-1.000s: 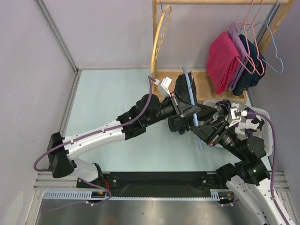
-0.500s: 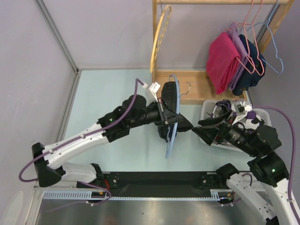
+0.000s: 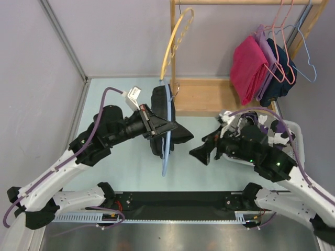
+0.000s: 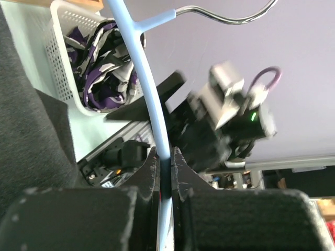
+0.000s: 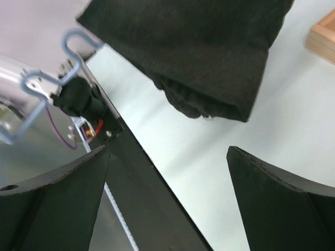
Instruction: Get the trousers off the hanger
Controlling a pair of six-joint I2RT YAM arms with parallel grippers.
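Note:
My left gripper [image 3: 165, 128] is shut on the light-blue hanger [image 3: 165, 159], holding it upright above the table's middle. The black trousers [image 3: 180, 135] hang folded over the hanger, with cloth on both sides of it. In the left wrist view the hanger's blue rod [image 4: 149, 99] runs between my closed fingers [image 4: 149, 172], with the trousers [image 4: 31, 130] at the left. My right gripper [image 3: 201, 149] stands open just right of the trousers, apart from them. In the right wrist view the trousers' folded end [image 5: 209, 57] hangs beyond the right gripper [image 5: 168, 151], and nothing lies between its fingers.
A wooden rack [image 3: 209, 97] stands at the back with a yellow hanger [image 3: 175, 39] and pink, purple and navy clothes [image 3: 248, 68] on wire hangers. A white basket [image 3: 294, 129] of patterned clothes sits at the right. The black front rail [image 3: 178, 201] runs along the near edge.
My left arm carried the hanger and trousers leftward, away from the right arm. My right gripper opened from shut and moved a little left, still beside the trousers.

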